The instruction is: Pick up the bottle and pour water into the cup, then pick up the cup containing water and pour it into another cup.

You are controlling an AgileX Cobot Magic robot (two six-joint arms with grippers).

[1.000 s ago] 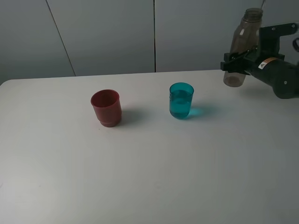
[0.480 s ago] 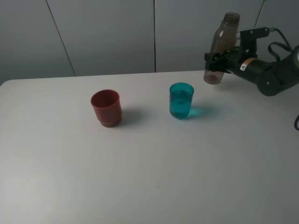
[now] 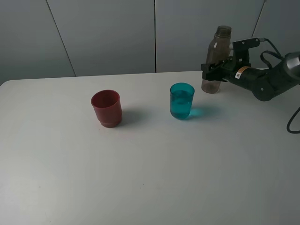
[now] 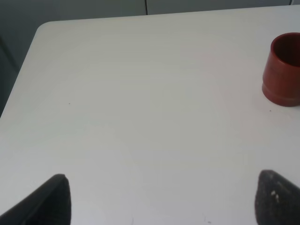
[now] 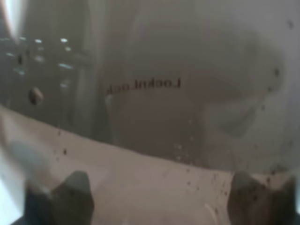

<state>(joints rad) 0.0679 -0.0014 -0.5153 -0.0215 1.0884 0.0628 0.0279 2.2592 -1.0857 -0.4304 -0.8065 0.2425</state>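
Bottle point(image 3: 214, 61) drops: a second ago we held it high, far right of the teal cup point(image 3: 182, 101); now it stands upright just behind-right of that cup, base on or barely above the worktop point(image 3: 150, 178). Our right tool point(image 3: 212, 69) stays clamped on it; our left tool point(image 4: 164, 201) gapes empty. Water shows in the teal cup, so we judge the red cup point(image 3: 107, 108), well left of it, comes next.

The high camera looks down from the front across the whole counter point(image 3: 150, 187) toward the grey wall point(image 3: 103, 37). The left wrist camera, lower, faces the counter's 10 o'clock corner and shares the dark-red cup point(image 4: 283, 70) with it. The right wrist camera sits pressed against the smoky bottle point(image 3: 216, 49), at 2 o'clock.
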